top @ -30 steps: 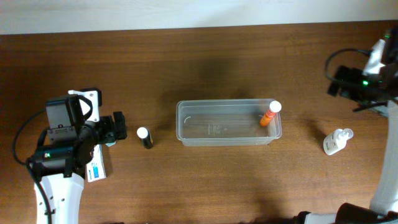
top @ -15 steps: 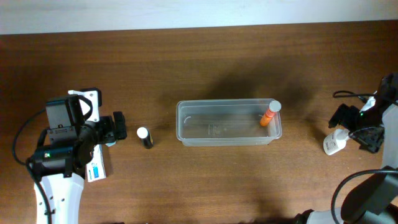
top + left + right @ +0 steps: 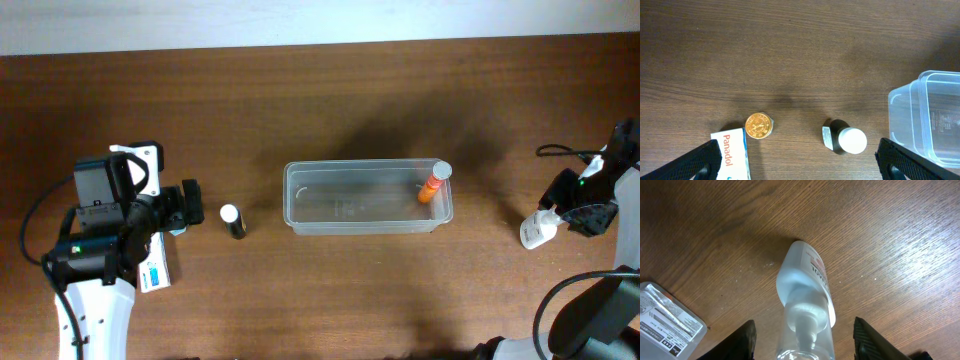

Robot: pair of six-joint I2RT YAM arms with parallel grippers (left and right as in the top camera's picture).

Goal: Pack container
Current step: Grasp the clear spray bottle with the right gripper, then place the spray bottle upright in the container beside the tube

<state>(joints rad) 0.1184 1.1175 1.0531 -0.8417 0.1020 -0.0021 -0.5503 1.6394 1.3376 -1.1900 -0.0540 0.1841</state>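
The clear container (image 3: 367, 197) lies mid-table with an orange bottle (image 3: 434, 185) leaning in its right end. At the far right a white pump bottle (image 3: 535, 232) stands on the wood. My right gripper (image 3: 556, 222) is down over it. In the right wrist view the white pump bottle (image 3: 807, 305) stands between the two fingers of the right gripper (image 3: 805, 340), with a gap on each side. My left gripper (image 3: 192, 205) stands open at the left, and a white-capped black bottle (image 3: 232, 220) sits just beyond it. The container's corner (image 3: 930, 120) shows in the left wrist view.
A Panadol box (image 3: 732, 155) and a small gold tin (image 3: 759, 125) lie by the left fingers, with the black bottle (image 3: 845, 140) between them and the container. The container's labelled end (image 3: 667, 317) lies left of the pump bottle.
My right arm came down from the back right to the white pump bottle. Its jaws have narrowed around the bottle. The left arm has not moved.
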